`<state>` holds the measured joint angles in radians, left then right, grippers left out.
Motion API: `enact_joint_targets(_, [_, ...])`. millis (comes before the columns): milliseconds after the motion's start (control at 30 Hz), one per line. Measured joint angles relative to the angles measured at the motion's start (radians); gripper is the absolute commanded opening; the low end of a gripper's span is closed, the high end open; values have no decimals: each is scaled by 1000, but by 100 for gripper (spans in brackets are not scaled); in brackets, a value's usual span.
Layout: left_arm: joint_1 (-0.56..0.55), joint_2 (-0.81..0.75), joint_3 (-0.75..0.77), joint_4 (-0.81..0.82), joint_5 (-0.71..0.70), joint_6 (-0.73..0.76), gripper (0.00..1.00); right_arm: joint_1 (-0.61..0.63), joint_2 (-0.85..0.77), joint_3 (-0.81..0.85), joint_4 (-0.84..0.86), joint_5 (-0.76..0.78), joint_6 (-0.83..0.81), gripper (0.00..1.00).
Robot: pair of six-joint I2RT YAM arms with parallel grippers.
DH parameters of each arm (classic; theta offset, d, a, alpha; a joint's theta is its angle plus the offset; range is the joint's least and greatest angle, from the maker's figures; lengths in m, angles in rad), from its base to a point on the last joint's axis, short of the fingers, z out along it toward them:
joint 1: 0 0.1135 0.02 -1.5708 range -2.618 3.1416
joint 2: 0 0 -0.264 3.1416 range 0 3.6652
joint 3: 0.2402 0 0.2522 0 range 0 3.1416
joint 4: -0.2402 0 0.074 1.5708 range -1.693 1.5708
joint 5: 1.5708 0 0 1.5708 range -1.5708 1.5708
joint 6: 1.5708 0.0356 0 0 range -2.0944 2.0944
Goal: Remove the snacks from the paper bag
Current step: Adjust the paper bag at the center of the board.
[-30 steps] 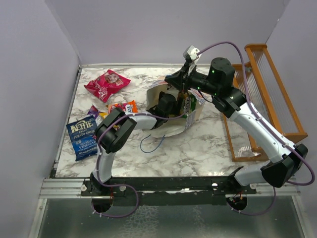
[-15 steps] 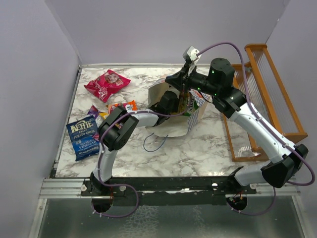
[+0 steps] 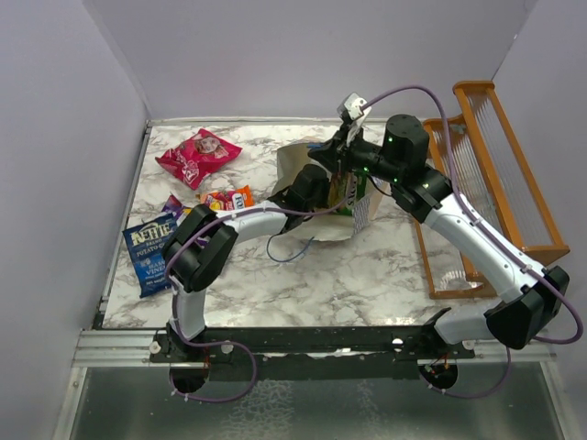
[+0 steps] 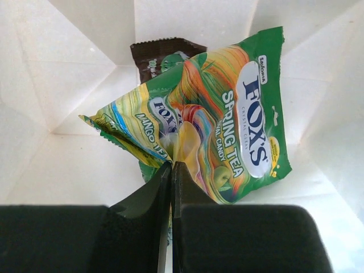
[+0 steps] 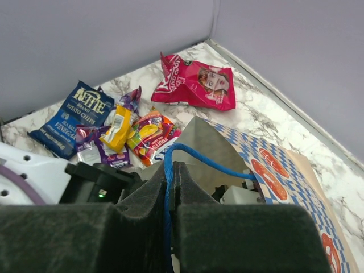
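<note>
We are looking at a white marbled tabletop [image 3: 367, 275]. A pink-red bag [image 3: 197, 156] is lying flat near its far-left corner. A dark blue chips bag [image 3: 151, 255] is lying along the left edge, face up. Between those two, a cluster of small candy packs [image 3: 220, 199] in purple, yellow and orange is resting, the packs touching one another. The paper bag [image 3: 316, 197] is sitting near the middle, toward the far edge, with a thin blue cord [image 3: 289, 249] trailing onto the marble on its near side. An orange wooden rack [image 3: 486, 183] is lying along the right edge.
</note>
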<state>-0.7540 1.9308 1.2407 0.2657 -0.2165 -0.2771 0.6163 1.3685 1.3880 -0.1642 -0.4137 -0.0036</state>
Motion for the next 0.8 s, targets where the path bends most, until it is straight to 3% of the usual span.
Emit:
enact_joint_targets(367, [-77, -169, -76, -68, 0, -20, 0, 0, -11, 1, 1, 121, -47, 2])
enact_joint_targets(567, [-79, -325, -171, -77, 0, -28, 0, 8, -23, 11, 24, 223, -52, 2])
enact_joint_targets(800, [-77, -419, -173, -117, -1, -27, 0, 8, -48, 11, 35, 328, -59, 2])
